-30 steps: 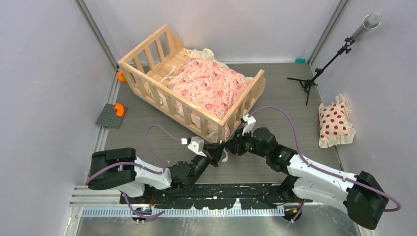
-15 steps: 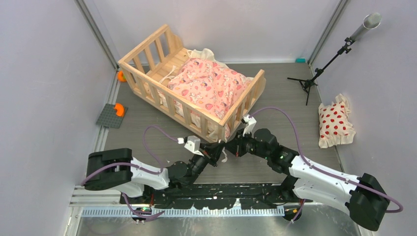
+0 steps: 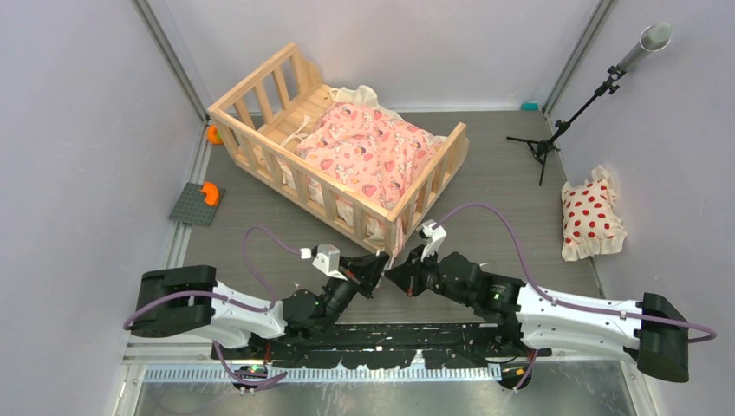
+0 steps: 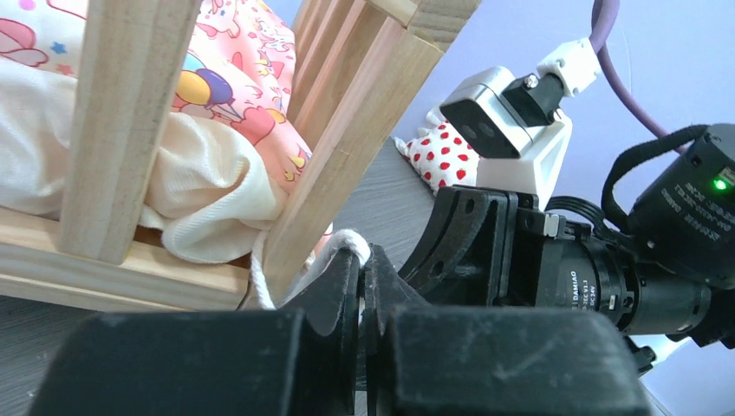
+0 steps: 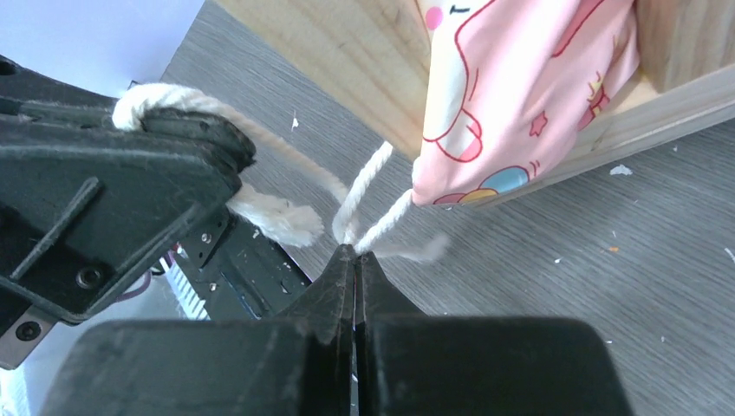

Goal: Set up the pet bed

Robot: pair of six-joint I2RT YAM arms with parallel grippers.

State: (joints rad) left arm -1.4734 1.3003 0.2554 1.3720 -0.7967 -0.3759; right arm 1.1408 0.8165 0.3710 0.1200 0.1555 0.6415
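Standing on table (image 3: 503, 173): pet bed (image 3: 303, 162), upright at the far left, well apart from the right wall.
pet bed long axis: diagonal in the top view, running from far left to near right, with the near-right corner post (image 4: 360, 130) pointing at both grippers, just beyond their tips.
pet bed contents: pink cartoon-print cushion (image 3: 368, 156) lying inside, bunched toward the near-right end; bare planks showing at the far-left end; cream fabric bulging out between the slats.
pillow (image 3: 589, 217): white with red dots, flat on the table by the right wall, well apart from the bed.
left gripper (image 3: 381, 262): clenched with no gap between the fingers, grasping the cream ties (image 4: 351, 236); cord looped over the fingertips, frayed end hanging below.
right gripper (image 3: 388, 274): clenched just as tight, pinching two strands of the ties at the very tip.
grippers together: tip to tip below the bed's corner, very near; touching or not, cannot tell.
cream ties, run: from the cushion's corner beside the post down to the right fingertips, then across to the left fingers.
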